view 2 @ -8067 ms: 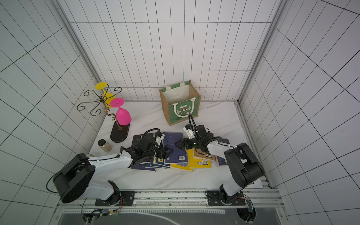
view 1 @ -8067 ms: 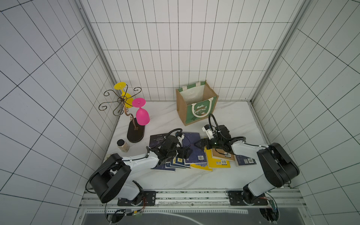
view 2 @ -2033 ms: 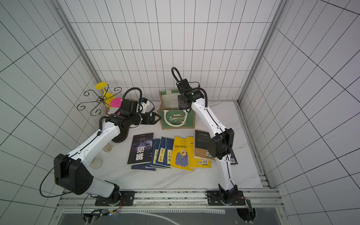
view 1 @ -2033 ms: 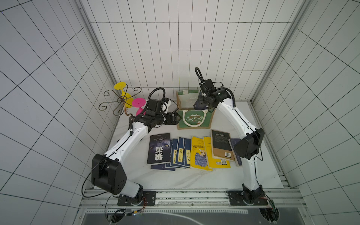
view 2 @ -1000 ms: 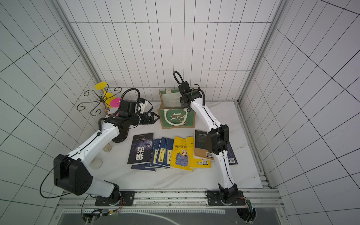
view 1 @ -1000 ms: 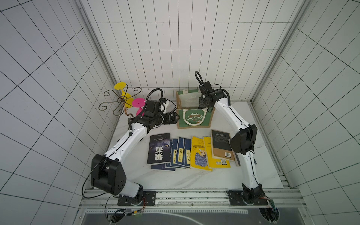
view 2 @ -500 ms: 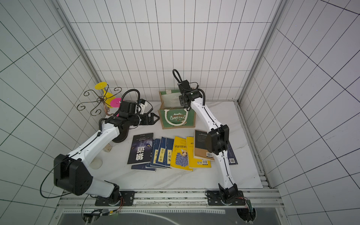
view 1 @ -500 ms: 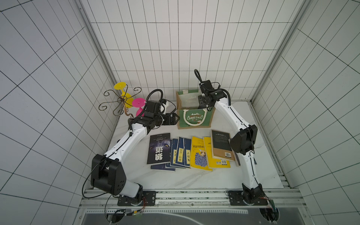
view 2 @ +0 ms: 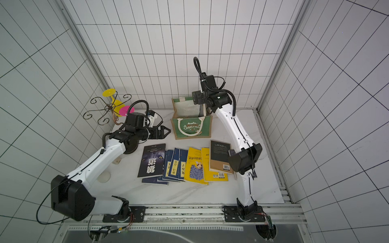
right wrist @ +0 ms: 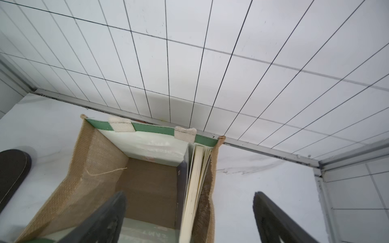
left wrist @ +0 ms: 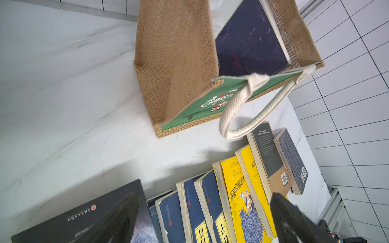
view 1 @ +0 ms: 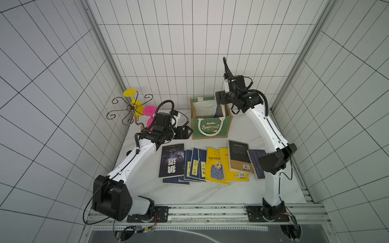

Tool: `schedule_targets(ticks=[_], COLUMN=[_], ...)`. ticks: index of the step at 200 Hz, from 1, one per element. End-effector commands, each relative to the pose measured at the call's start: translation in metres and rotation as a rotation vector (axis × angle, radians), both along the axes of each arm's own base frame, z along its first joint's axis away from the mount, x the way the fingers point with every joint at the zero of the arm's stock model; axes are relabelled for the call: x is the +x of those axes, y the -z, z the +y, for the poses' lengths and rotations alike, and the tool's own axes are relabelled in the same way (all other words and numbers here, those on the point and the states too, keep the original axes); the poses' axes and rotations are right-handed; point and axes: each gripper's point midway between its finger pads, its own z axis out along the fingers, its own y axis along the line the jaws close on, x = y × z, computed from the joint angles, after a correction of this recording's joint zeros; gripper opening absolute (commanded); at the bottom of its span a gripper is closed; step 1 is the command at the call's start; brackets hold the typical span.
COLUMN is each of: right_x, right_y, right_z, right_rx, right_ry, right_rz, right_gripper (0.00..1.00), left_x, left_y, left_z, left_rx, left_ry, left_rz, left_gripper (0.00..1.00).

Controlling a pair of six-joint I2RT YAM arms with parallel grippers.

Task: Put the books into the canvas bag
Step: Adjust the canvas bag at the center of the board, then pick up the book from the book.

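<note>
One navy paperback (left wrist: 250, 42) leans inside the tan jute bag (view 1: 210, 134); left claw (view 1: 187, 133), right claw (right wrist: 189, 195) gape empty. Remaining paperbacks (view 1: 212, 166) look light, floppy: grip spine edges.

you've room in canvas bag (view 1: 210, 136) at left, navy book (view 1: 220, 110) upright vs right wall, rope handle (left wrist: 234, 101) over front

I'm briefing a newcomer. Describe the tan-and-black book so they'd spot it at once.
Start at the green-fronted canvas bag at the back of the table; the books lie in a row before it. Near the row's right end, the tan-and-black book overlaps a yellow book. Only it has a black panel and a tan band with a barcode.
</note>
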Motion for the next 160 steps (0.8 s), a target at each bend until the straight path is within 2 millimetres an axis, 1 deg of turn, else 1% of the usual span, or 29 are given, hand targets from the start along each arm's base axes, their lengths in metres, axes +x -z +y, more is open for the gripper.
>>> schedule_targets(ticks=[1, 20, 39, 45, 47, 52, 53, 59, 66, 67, 69, 79, 83, 85, 87, 101, 103, 104, 107, 110, 112, 114, 115, 123, 124, 126, 132, 146, 160], right_x=[-0.022, -0.04, -0.063, -0.069, -0.071, -0.079, -0.08, -0.088, -0.099, -0.1, -0.102, -0.117, -0.121, -0.124, -0.127, -0.146, -0.149, -0.151, -0.154, -0.158, -0.162, -0.163, -0.166, -0.175, -0.178, -0.181, -0.186, -0.2, -0.208], right_y=[-0.001, 0.013, 0.037, 0.043, 0.049, 0.053, 0.052, 0.064, 0.073, 0.072, 0.08, 0.093, 0.101, 0.101, 0.107, 0.131, 0.135, 0.141, 0.142, 0.148, 0.156, 0.158, 0.164, 0.177, 0.183, 0.188, 0.197, 0.226, 0.242], right_z=[-0.01, -0.021, -0.032, -0.037, -0.039, -0.045, -0.046, -0.053, -0.06, -0.062, -0.064, -0.076, -0.081, -0.083, -0.086, -0.1, -0.102, -0.104, -0.106, -0.108, -0.112, -0.114, -0.116, -0.124, -0.126, -0.128, -0.132, -0.14, -0.139], right_rx=[0.053, 0.077, 0.099, 0.108, 0.11, 0.12, 0.124, 0.134, 0.156, 0.162, 0.165, 0.192, 0.2, 0.206, 0.205, 0.224, 0.225, 0.226, 0.231, 0.234, 0.236, 0.236, 0.236, 0.248, 0.25, 0.251, 0.262, 0.3, 0.345], right_ry=[-0.038, -0.02, -0.004, 0.009, 0.017, 0.032, 0.034, 0.05, 0.063, 0.066, 0.074, 0.102, 0.115, 0.121, 0.128, 0.173, 0.176, 0.184, 0.19, 0.201, 0.218, 0.227, 0.237, 0.274, 0.284, 0.293, 0.312, 0.341, 0.333], right_rz=[0.038, 0.086, 0.131, 0.131, 0.141, 0.141, 0.136, 0.152, 0.159, 0.154, 0.169, 0.178, 0.186, 0.183, 0.193, 0.222, 0.227, 0.237, 0.237, 0.244, 0.253, 0.256, 0.265, 0.285, 0.295, 0.304, 0.319, 0.369, 0.394], right_gripper=[0.98, 0.98, 0.99, 0.98, 0.98, 0.98, 0.98, 0.98, 0.98, 0.98, 0.98, 0.98, 0.98, 0.99, 0.98, 0.99, 0.98, 0.98, 0.98, 0.98, 0.98, 0.98, 0.98, 0.99, 0.99, 0.98, 0.98, 0.98, 0.98], left_x=[-0.026, -0.054, -0.083, -0.093, -0.096, -0.104, -0.106, -0.114, -0.123, -0.125, -0.128, -0.139, -0.143, -0.145, -0.147, -0.158, -0.16, -0.161, -0.163, -0.164, -0.166, -0.167, -0.168, -0.174, -0.174, -0.175, -0.177, -0.182, -0.184], left_y=[-0.006, -0.007, -0.001, 0.001, 0.002, 0.004, 0.005, 0.008, 0.011, 0.012, 0.012, 0.016, 0.016, 0.017, 0.017, 0.02, 0.02, 0.021, 0.022, 0.024, 0.025, 0.025, 0.025, 0.03, 0.03, 0.031, 0.034, 0.043, 0.049], left_z=[-0.017, -0.036, -0.056, -0.064, -0.067, -0.074, -0.076, -0.083, -0.091, -0.092, -0.095, -0.106, -0.11, -0.111, -0.113, -0.127, -0.129, -0.13, -0.132, -0.134, -0.136, -0.138, -0.139, -0.146, -0.147, -0.148, -0.153, -0.165, -0.179], left_rx=[0.005, 0.009, 0.005, -0.001, -0.003, -0.008, -0.008, -0.013, -0.022, -0.023, -0.027, -0.043, -0.049, -0.052, -0.054, -0.078, -0.081, -0.083, -0.085, -0.087, -0.089, -0.091, -0.092, -0.096, -0.096, -0.097, -0.099, -0.113, -0.136], left_ry=[0.094, 0.163, 0.226, 0.252, 0.262, 0.284, 0.289, 0.308, 0.327, 0.33, 0.339, 0.364, 0.371, 0.373, 0.377, 0.405, 0.41, 0.411, 0.415, 0.42, 0.424, 0.427, 0.431, 0.449, 0.451, 0.453, 0.464, 0.49, 0.511], left_rz=[-0.049, -0.063, -0.058, -0.056, -0.054, -0.051, -0.052, -0.042, -0.034, -0.033, -0.031, -0.024, -0.023, -0.022, -0.021, -0.026, -0.026, -0.025, -0.024, -0.022, -0.019, -0.019, -0.017, -0.01, -0.01, -0.008, 0.0, 0.028, 0.056], left_gripper=[0.97, 0.97, 0.97, 0.97, 0.97, 0.97, 0.97, 0.97, 0.97, 0.97, 0.97, 0.97, 0.97, 0.97, 0.97, 0.97, 0.97, 0.97, 0.97, 0.97, 0.97, 0.97, 0.98, 0.97, 0.97, 0.97, 0.98, 0.97, 0.97])
